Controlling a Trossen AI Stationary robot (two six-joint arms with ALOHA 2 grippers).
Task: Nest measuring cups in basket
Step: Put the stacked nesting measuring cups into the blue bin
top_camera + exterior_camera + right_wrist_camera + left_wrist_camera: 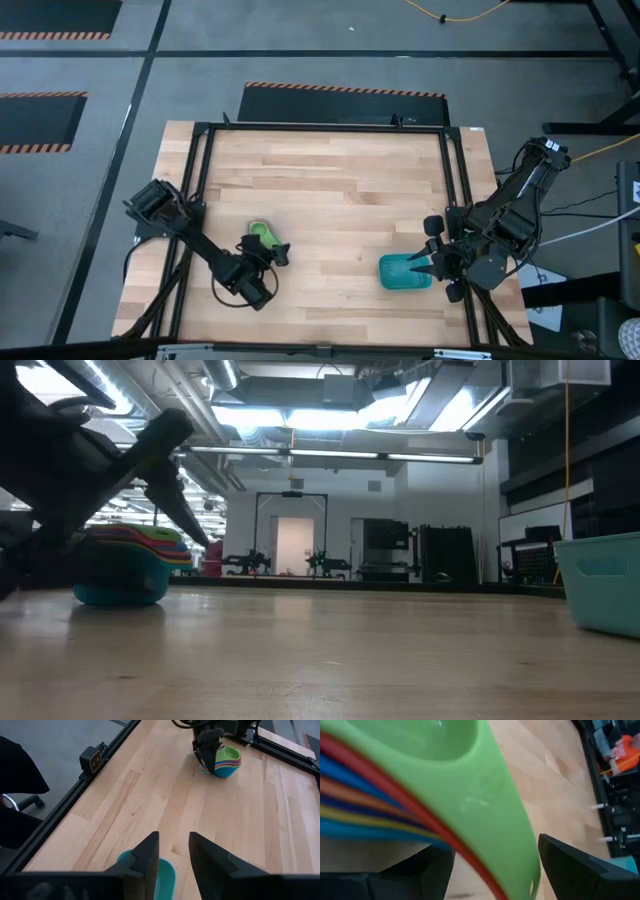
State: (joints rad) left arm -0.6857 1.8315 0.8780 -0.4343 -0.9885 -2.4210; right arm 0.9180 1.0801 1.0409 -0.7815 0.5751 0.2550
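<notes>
1. the table [330, 190] is carrying everything; the cups are already sitting one inside another as a stack, so the step in hand looks like getting that stack off the table and over to the basket.
2. the left gripper [268, 254] is hanging at the cup stack near the table's left front, its fingers [580, 870] standing wide on either side of the stacked handles, not yet closing.
3. the right gripper [432, 262] is waiting at the basket by the right front corner, its fingers close together with a narrow gap, gripping nothing i can make out.
4. the basket [403, 271] is sitting well apart from the stack and appears to be holding nothing.
5. the cup stack [224, 761] is showing green on top, light blue at the bottom.
6. next, i judge, the left fingers need to be closing firmly on the handles so the stack lifts as one.
</notes>
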